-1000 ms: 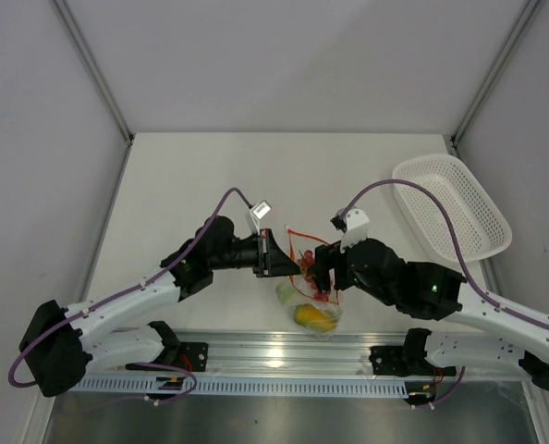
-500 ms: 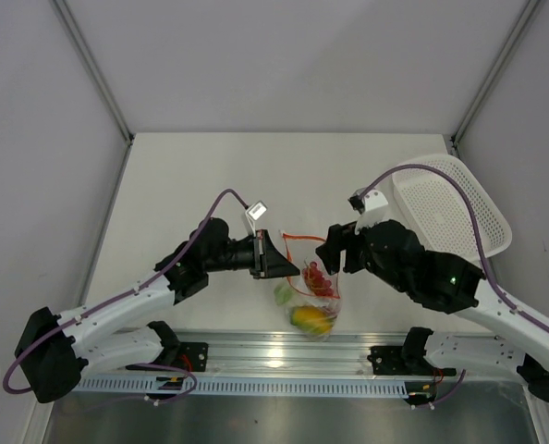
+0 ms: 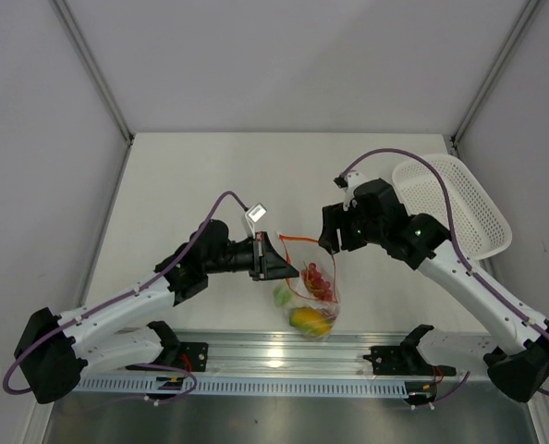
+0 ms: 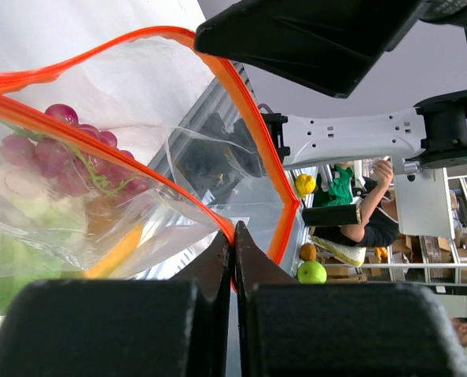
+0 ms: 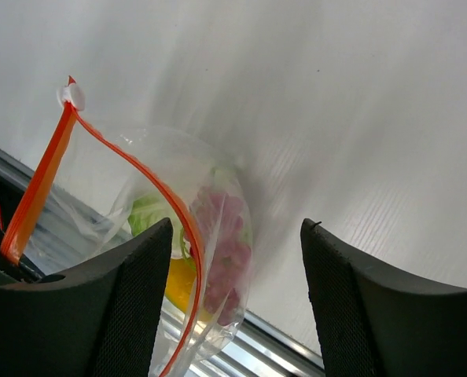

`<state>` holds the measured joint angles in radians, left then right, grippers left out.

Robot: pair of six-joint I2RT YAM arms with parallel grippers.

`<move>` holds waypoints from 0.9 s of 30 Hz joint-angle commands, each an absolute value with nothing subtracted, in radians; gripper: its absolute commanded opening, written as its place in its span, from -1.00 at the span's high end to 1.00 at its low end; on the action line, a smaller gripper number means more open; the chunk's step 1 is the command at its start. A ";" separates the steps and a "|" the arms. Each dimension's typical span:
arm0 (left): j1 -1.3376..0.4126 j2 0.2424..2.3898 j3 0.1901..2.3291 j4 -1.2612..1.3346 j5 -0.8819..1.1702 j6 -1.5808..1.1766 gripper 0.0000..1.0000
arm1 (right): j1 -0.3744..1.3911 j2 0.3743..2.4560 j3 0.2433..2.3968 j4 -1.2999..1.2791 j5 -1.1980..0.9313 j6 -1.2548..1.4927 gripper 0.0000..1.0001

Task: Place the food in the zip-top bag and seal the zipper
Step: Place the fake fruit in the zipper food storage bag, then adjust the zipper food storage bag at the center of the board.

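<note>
Inside zip-top bag (image 5: 100, 196), grape bunch (image 5: 222, 245) blurred; green piece (image 4: 1, 276) cropped

The zip-top bag (image 3: 326, 298), clear and crinkly, hangs from the left gripper (image 4: 233, 232), which pinches one end of its zipper (image 4: 251, 119); that thin orange-red strip gapes in an open, unsealed loop; inside lie a dark red grape bunch (image 3: 319, 280), a green piece (image 3: 283, 296) and, lowest, a yellow-orange fruit (image 3: 310, 320).
</note>
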<state>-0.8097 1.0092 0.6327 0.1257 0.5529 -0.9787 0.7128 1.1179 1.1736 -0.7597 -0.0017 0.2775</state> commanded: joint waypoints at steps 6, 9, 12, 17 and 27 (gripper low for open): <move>-0.818 1.015 0.629 0.160 0.563 -0.977 0.99 | 0.680 1.173 1.210 -0.723 -0.265 0.181 -0.23; -0.818 1.022 0.637 0.155 0.565 -0.976 0.99 | 0.678 1.196 1.209 -0.719 -0.279 0.178 -0.14; -0.818 1.022 0.646 0.138 0.560 -0.965 0.99 | 0.676 1.189 1.190 -0.707 -0.250 0.187 0.04; -0.818 1.028 0.698 0.040 0.522 -0.899 0.99 | 0.672 1.160 1.141 -0.686 -0.247 0.198 0.45; -0.815 1.144 0.960 -0.279 0.431 -0.661 0.99 | 0.672 1.114 1.088 -0.704 -0.195 0.268 1.00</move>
<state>-0.8116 1.1240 0.8719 -0.1856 0.4755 -0.7803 0.6765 1.1625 1.0912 -0.7155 -0.2249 0.2222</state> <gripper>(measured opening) 0.005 0.006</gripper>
